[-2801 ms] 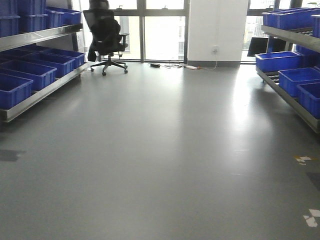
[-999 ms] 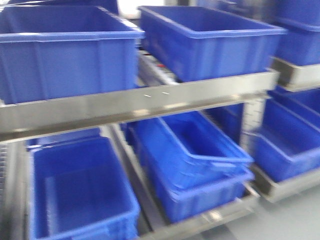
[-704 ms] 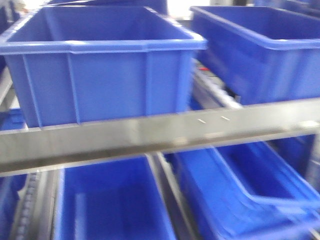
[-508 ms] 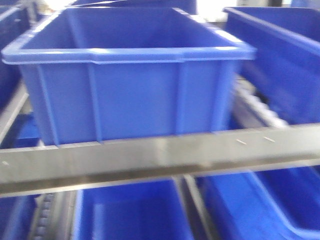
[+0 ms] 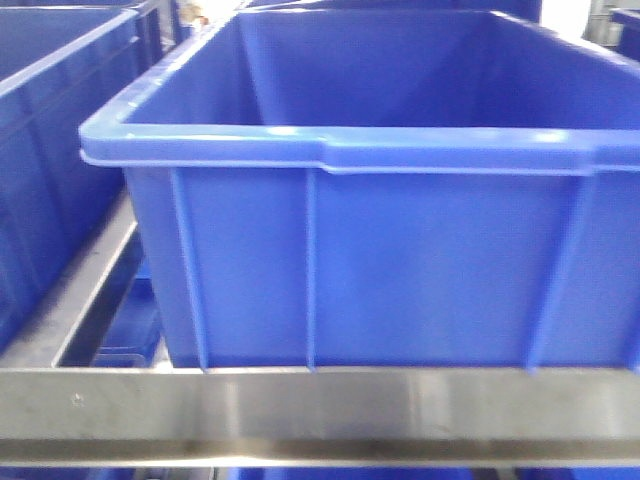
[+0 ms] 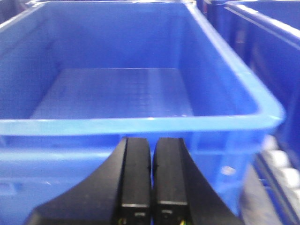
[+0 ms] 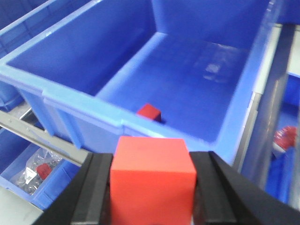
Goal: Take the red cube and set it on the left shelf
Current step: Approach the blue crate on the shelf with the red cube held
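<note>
My right gripper is shut on the red cube and holds it just in front of the near rim of a blue bin on the shelf. A second, smaller red cube lies on that bin's floor near the front wall. My left gripper is shut and empty, in front of the near wall of another blue bin that looks empty. In the front view a large blue bin fills the frame, standing on the metal shelf rail.
More blue bins flank the shelf. A lower bin holds bagged parts and a small red item. A metal rail runs along the right of the bin. White rollers show at the lower right.
The view has swung from the open floor to the shelf and closed in. The blue bin has grown from a small part of the frame to fill it.
</note>
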